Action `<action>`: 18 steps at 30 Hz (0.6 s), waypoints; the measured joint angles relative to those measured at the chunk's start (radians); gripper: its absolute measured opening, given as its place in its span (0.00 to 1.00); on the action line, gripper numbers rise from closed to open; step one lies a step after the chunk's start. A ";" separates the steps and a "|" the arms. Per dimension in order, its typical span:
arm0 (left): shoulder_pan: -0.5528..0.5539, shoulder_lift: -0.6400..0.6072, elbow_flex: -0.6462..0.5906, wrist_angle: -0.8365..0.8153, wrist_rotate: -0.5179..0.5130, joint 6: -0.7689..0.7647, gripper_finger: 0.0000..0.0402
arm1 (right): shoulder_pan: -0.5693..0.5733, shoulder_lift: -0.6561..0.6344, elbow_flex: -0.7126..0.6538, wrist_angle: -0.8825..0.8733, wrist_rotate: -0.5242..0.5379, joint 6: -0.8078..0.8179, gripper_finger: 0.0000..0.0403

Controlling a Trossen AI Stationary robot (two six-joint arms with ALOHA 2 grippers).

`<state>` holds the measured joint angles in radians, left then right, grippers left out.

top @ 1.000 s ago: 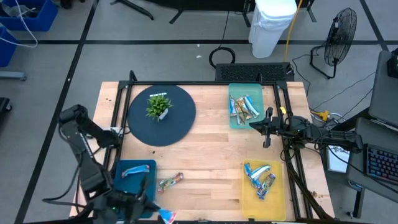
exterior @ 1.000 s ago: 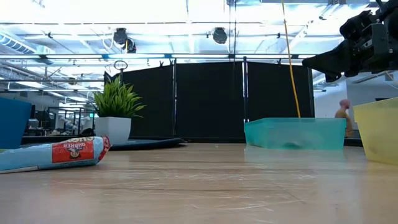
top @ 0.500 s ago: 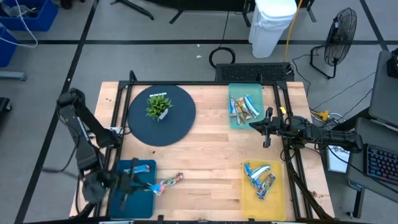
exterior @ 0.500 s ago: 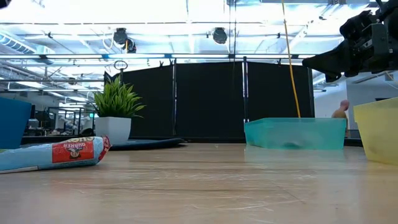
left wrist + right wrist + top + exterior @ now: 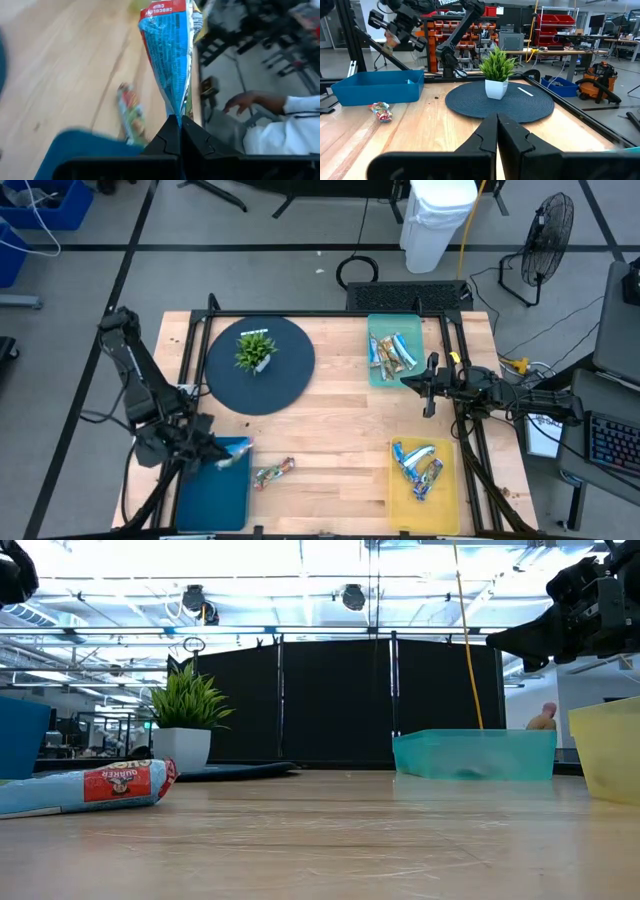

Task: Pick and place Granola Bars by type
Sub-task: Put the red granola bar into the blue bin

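The left claw (image 5: 212,452), clamped on a blue granola bar (image 5: 169,55), hung over the blue tray (image 5: 212,498) at the bench's near-left corner; the right claw (image 5: 420,385) was closed, empty

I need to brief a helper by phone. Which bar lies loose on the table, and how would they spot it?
Find the blue tray at the table's near left corner. Just right of it, on bare wood, lies one multicoloured bar. It is the only bar outside a tray or gripper.
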<state>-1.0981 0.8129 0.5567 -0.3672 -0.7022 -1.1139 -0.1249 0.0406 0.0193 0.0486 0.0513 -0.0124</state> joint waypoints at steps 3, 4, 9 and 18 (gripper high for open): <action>-0.001 0.032 0.029 -0.103 0.043 -0.131 0.00 | 0.000 0.000 0.000 0.000 0.000 0.000 0.01; -0.004 0.047 0.041 -0.130 0.056 -0.163 0.00 | 0.000 0.000 0.000 0.000 0.000 0.000 0.01; -0.017 0.146 0.118 -0.256 0.139 -0.306 0.00 | 0.000 0.000 0.000 0.000 0.000 0.000 0.01; -0.037 0.335 0.234 -0.614 0.401 -0.733 0.00 | 0.000 0.000 0.000 0.000 0.000 0.000 0.01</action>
<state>-1.1355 1.1477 0.7907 -0.9813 -0.3011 -1.8469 -0.1249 0.0402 0.0193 0.0483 0.0512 -0.0122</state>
